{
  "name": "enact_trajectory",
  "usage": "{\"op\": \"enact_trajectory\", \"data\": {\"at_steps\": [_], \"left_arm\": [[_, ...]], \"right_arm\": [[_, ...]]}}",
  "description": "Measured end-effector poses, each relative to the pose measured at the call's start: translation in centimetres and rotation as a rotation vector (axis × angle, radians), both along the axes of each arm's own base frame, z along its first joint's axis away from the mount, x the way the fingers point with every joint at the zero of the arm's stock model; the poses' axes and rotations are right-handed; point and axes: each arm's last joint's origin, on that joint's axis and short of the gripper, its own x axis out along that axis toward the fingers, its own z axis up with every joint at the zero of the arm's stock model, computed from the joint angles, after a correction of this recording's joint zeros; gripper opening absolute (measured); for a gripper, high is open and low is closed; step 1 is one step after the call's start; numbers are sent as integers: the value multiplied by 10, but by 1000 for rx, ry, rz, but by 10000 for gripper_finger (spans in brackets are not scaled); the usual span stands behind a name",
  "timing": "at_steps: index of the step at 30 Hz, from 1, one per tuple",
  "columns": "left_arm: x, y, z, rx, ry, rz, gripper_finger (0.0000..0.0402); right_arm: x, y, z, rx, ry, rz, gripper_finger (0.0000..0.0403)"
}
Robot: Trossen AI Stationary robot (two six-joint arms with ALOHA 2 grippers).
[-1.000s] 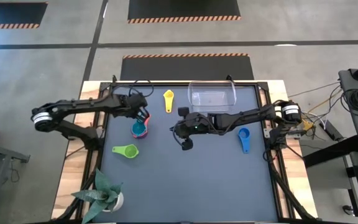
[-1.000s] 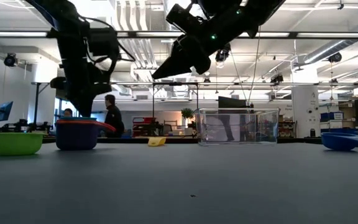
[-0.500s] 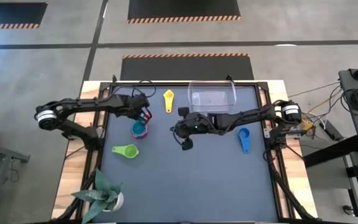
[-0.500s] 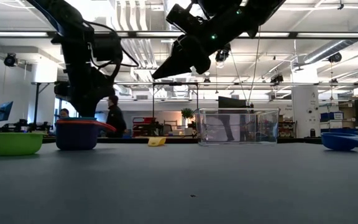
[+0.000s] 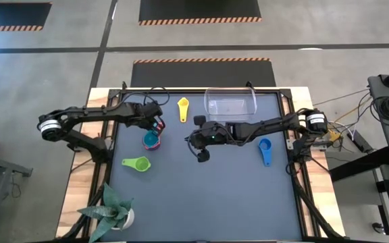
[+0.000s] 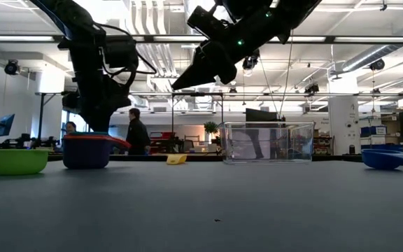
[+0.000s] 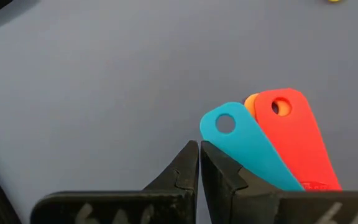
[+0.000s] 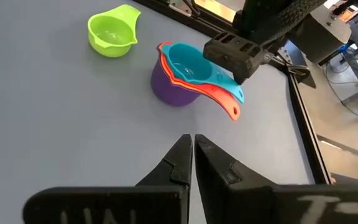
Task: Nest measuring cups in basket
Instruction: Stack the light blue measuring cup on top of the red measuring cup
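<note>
Since a second ago your left gripper (image 5: 158,125) has stayed by the nested cups (image 5: 151,140), fingers closed and empty above their handles, while the right gripper (image 5: 193,140) hovers clenched mid-table.

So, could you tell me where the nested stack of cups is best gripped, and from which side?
Probably by the fanned flat handles of the nested stack, which stick out level past the purple bowl. Coming from above with a finger either side of them looks easiest; the left gripper already sits over that end.
</note>
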Motion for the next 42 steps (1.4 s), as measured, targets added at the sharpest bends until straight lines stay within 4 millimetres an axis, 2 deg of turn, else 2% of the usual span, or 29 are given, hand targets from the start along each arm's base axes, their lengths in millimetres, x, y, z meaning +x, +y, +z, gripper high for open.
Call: {"op": "enact_trajectory", "data": {"at_steps": [12,18,42], "left_arm": [[8,-2,9,11,-39,-41,0],[6,-3,12,23,6,-40,0],[6,-9,6,38,16,46,0]], "right_arm": [[0,0,0,-1,0,1,9],[0,0,0,0,0,0,9],[0,0,0,-1,1,1,9]]}}
